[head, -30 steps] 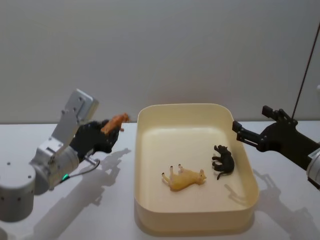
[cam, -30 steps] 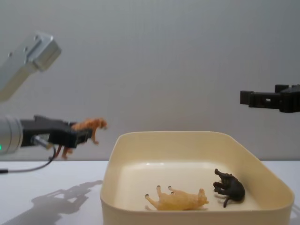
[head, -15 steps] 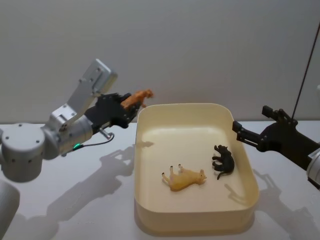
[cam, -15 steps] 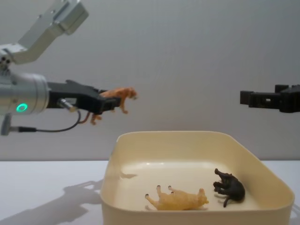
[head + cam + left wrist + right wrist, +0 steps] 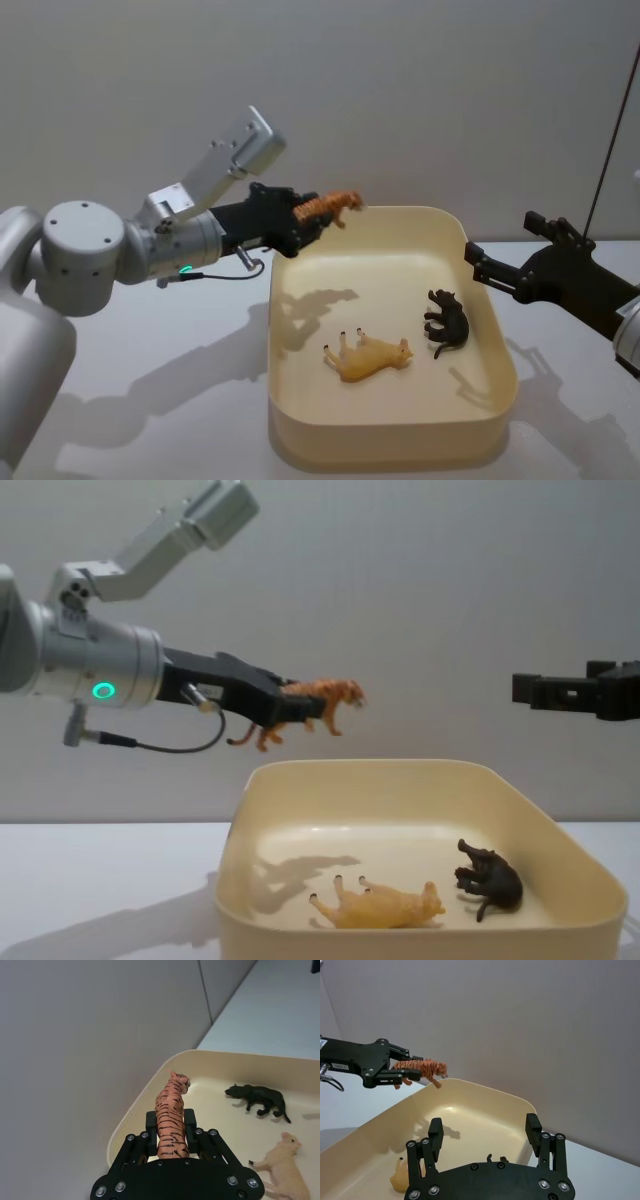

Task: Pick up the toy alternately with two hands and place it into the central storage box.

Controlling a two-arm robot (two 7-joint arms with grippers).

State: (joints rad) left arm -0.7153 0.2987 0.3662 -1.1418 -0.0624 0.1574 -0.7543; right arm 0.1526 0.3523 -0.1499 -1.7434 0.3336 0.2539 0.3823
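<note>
— Striped orange plastic toy tiger (image 5: 318,698): location?
— Clamped in the black left gripper (image 5: 300,711), held above the cream-yellow plastic storage box's (image 5: 300,776) far-left corner.
— Right gripper (image 5: 485,1139)?
— Fingers spread, holding nothing, beside the box's right wall.

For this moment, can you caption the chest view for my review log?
Left tool holds a toy tiger above the cream tub, where a tan animal and a black animal lie.

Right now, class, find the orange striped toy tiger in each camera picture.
Head view: orange striped toy tiger, above the tub's far-left corner.
Chest view: upper centre, above the tub.
Left wrist view: centre, between black fingers.
Right wrist view: upper left.
Shared landmark: cream-yellow plastic tub.
</note>
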